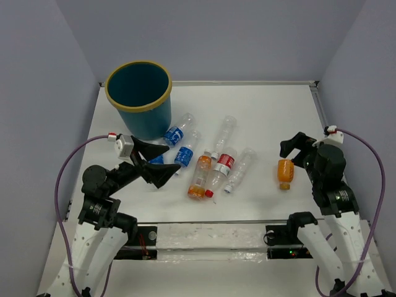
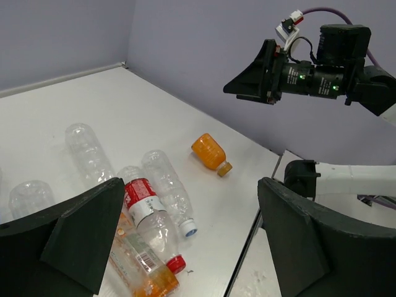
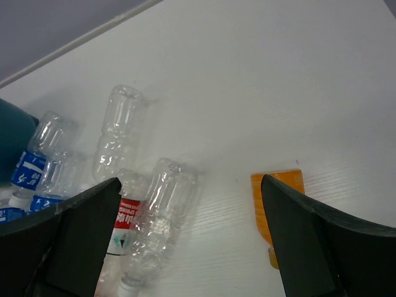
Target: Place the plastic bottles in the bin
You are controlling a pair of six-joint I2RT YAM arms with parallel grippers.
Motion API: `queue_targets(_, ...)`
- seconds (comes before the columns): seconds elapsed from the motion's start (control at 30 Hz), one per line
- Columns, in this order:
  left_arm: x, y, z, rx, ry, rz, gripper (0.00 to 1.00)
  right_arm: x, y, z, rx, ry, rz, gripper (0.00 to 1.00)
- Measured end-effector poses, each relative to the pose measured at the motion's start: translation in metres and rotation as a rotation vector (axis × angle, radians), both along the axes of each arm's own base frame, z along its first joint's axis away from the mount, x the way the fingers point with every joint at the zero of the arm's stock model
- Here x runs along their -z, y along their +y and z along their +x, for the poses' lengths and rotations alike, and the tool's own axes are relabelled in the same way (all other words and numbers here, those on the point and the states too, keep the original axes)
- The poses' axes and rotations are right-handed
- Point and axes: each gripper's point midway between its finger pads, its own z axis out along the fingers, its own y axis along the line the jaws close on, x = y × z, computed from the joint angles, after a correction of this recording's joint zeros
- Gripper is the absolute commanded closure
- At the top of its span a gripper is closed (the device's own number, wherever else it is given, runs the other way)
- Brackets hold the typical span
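The right wrist view crops the bin (image 3: 7, 139) and half hides an orange bottle (image 3: 275, 199).

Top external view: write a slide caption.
Left gripper and right gripper, both open, flank plastic bottles lying near the teal bin.

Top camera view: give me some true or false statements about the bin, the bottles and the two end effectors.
1. The round teal plastic bin with a yellow rim stands upright at the far left of the white table. True.
2. A bottle lies inside the bin. False: nothing shows inside it.
3. The short orange-filled plastic bottle lies apart from the others, nearest the right end effector. True.
4. The left end effector grips the clear plastic bottle with the red label. False: it is open and empty; that bottle lies on the table.
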Motion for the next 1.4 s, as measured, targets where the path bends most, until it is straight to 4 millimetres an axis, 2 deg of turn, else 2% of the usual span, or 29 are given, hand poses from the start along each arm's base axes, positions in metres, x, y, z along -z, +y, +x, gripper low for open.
queue_targets(0.1,0.002,0.000,0.000,0.001,0.006,0.004,0.01,0.012,-0.004,0.003,0.022,0.040,-0.013,0.00)
queue_targets(0.27,0.006,0.000,-0.001,0.006,0.011,0.017,0.01,0.050,-0.013,0.009,0.088,0.161,-0.038,0.00)
queue_targets(0.5,0.005,-0.003,-0.025,0.072,-0.023,0.024,0.01,0.091,-0.031,0.015,0.196,0.304,-0.093,0.00)
queue_targets(0.63,0.013,-0.003,-0.032,0.078,-0.017,0.030,0.01,0.114,-0.034,0.019,0.221,0.392,-0.117,0.00)
queue_targets(0.87,0.021,-0.004,-0.035,0.070,0.010,0.038,0.01,0.166,-0.035,0.024,0.226,0.590,-0.171,0.03)
queue_targets(1.1,0.021,-0.001,-0.036,0.045,0.013,0.031,0.01,0.185,-0.037,0.036,0.227,0.684,-0.181,0.11)
queue_targets(1.23,0.018,0.003,-0.036,0.021,0.002,0.023,0.01,0.201,-0.029,0.037,0.183,0.752,-0.168,0.37)
queue_targets(1.27,0.018,0.003,-0.036,0.016,0.001,0.021,0.01,0.204,-0.027,0.035,0.176,0.766,-0.165,0.49)
queue_targets(1.33,0.018,0.004,-0.036,0.010,0.002,0.020,0.01,0.206,-0.026,0.034,0.172,0.775,-0.160,0.56)
queue_targets(1.4,0.019,0.003,-0.036,0.010,0.008,0.021,0.01,0.202,-0.027,0.034,0.170,0.764,-0.163,0.58)
